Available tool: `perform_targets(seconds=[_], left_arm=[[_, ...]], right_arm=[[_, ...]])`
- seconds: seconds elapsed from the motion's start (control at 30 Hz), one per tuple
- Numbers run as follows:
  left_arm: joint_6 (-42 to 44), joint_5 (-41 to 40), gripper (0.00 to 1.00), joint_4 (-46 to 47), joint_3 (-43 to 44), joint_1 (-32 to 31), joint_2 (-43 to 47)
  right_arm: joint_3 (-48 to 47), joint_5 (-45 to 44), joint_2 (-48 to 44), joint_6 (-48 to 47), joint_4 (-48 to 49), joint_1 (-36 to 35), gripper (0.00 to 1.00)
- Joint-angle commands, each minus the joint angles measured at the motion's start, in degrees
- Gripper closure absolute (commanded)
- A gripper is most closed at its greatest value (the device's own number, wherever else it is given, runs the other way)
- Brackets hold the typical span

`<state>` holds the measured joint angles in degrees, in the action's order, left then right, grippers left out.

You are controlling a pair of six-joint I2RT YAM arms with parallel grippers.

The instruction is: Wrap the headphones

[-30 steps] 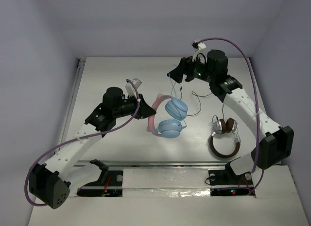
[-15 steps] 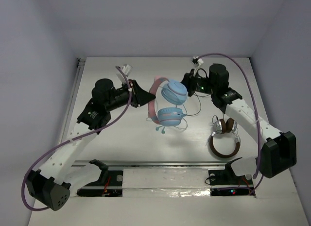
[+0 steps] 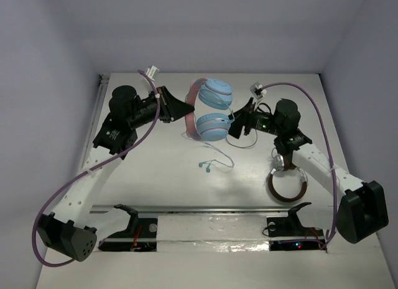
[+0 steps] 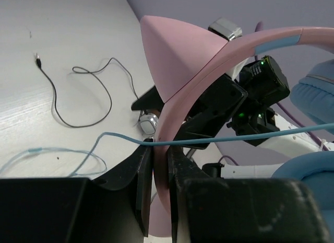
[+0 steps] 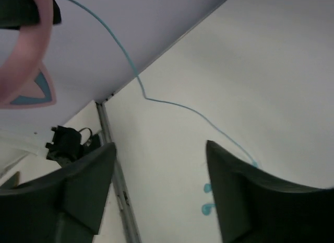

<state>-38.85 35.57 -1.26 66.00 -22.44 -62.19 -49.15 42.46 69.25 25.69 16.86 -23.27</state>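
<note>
The headphones are lifted off the table, with the pink headband and two light-blue earcups. My left gripper is shut on the headband, and the left wrist view shows the band clamped between the fingers. The thin light-blue cable hangs from the earcups and trails onto the table; it crosses the left wrist view. My right gripper is open and empty just right of the lower earcup. Its wrist view shows the cable and its blue end on the table below.
Brown-and-silver headphones lie at the right under the right forearm. A loose thin black cable lies near them and shows on the table in the left wrist view. A metal rail runs along the table's left edge.
My left gripper has carried the headphones up and toward the back. My right gripper has come down and toward the front to the lower earcup. The cable end now trails on the table.
</note>
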Motion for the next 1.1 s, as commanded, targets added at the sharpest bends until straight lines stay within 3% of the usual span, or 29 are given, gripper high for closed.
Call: perform_targets(seconds=[0.0, 0.03, 0.13, 0.4, 0.63, 0.7, 0.73, 0.77, 0.87, 1.07], left_arm=[[-0.26, 2.57, 1.0, -1.55, 5.1, 0.02, 0.32], [-0.26, 3.7, 1.0, -1.99, 5.28, 0.02, -0.29], [-0.35, 5.12, 1.0, -3.22, 5.89, 0.02, -1.0], [-0.79, 6.26, 1.0, -2.78, 6.86, -1.82, -1.61], [0.0, 7.4, 1.0, -4.54, 6.51, -2.35, -2.14], [0.26, 7.58, 1.0, -5.07, 6.25, -2.96, -2.14], [0.44, 7.5, 1.0, -5.42, 6.34, -2.96, -2.06], [1.05, 7.32, 1.0, -6.38, 6.42, -2.96, -1.88], [2.63, 6.44, 1.0, -9.62, 7.48, -2.96, -1.53], [6.33, 4.25, 1.0, -14.73, 9.24, -2.96, -1.35]], right_arm=[[-1.21, 4.46, 4.21, 1.73, 10.91, -0.99, 0.19], [-1.83, 4.91, 5.18, 1.73, 11.52, -1.86, 0.13], [-4.28, 6.58, 8.61, 1.55, 14.42, -6.25, 0.08], [-5.61, -1.66, 18.62, 8.32, 29.71, -8.99, 0.06], [-7.19, -0.97, 26.1, 18.68, 45.96, -9.52, 0.1], [-8.42, -1.5, 28.12, 22.46, 50.19, -9.52, 0.23], [-8.68, -2.98, 28.3, 22.91, 50.46, -9.52, 0.35], [-8.95, -3.52, 28.48, 23.0, 50.29, -9.52, 0.62], [-7.81, -7.38, 26.56, 20.3, 46.89, -9.52, 0.98], [-3.77, -18.45, 18.38, 11.15, 33.52, -8.9, 1.0]])
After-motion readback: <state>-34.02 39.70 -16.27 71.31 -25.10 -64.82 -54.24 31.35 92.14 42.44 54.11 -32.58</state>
